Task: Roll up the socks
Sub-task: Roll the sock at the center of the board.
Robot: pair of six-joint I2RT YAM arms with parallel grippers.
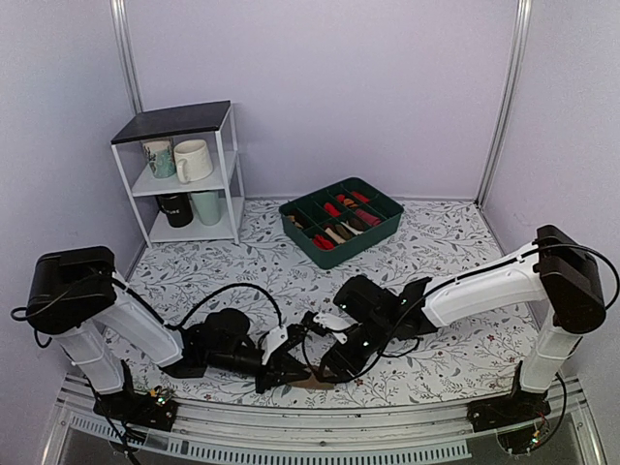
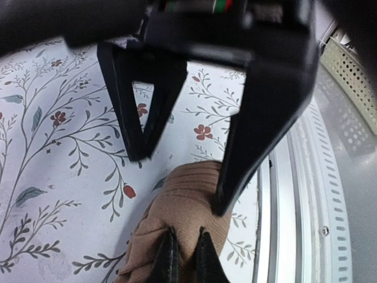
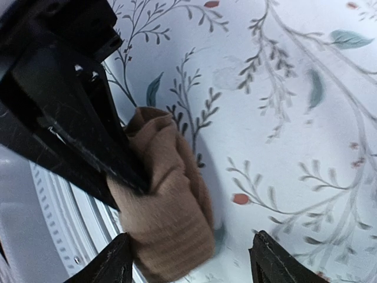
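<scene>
Left wrist view: the socks (image 2: 187,197) are a tan bundle right beside the table's near rail (image 2: 294,177) — left gripper (image 2: 187,233) pinched tight on them, right gripper (image 3: 191,236) spread wide open at the bundle, gripping nothing.

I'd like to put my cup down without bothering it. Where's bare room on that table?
Free: the cloth between the shelf and the green bin, the strip right of the bin, and the middle band in front of the bin. Crowded: the near edge, where the left gripper and right gripper meet at the socks.
</scene>
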